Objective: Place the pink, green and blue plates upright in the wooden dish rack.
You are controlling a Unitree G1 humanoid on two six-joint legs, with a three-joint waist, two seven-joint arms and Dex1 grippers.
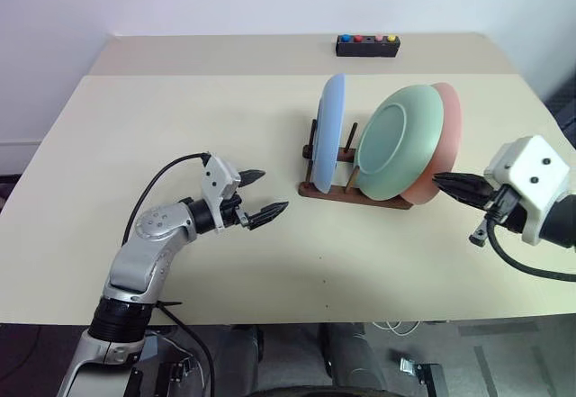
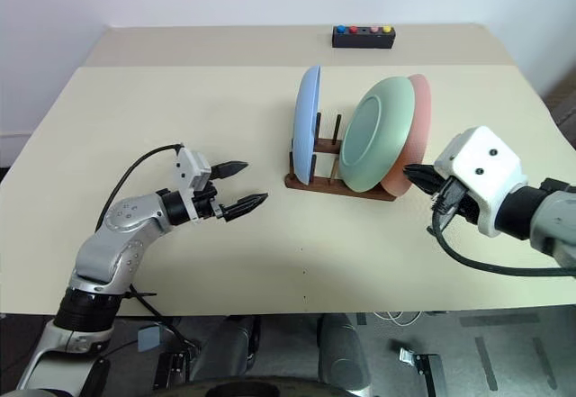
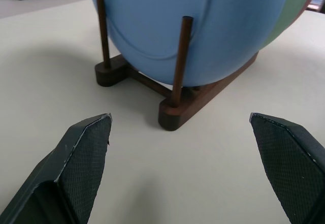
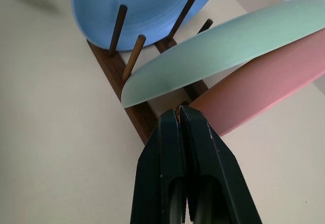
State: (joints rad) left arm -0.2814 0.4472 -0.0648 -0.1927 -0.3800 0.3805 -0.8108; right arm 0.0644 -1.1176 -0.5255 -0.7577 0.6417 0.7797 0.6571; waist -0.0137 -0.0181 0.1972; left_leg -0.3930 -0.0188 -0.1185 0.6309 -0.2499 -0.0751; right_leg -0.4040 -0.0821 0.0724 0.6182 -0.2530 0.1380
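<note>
Plates in wooden dish rack, both tools off the load

Rack: wooden dish rack (image 1: 346, 190), dark brown, upright pegs, standing on the cream table (image 1: 180, 127); all places below are given from it.

Blue plate (image 1: 330, 131): upright on edge between the pegs at the rack's left end.

Green plate (image 1: 398, 142): in the rack to the right of the blue one, tilted, leaning back on the pink plate.

Pink plate (image 1: 441, 136): at the rack's right end, behind the green plate and touching it, tilted the same way.

Left tool (image 1: 259, 195): near the rack's left side, clear of it, fingers spread wide, empty, pointing at the blue plate.

Right tool (image 1: 448, 181): just beside the rack's right end, at the lower edge of the pink plate, fingers pressed together on nothing.

Black box (image 1: 367, 45) with coloured buttons: well behind the rack, at the table's far edge.
</note>
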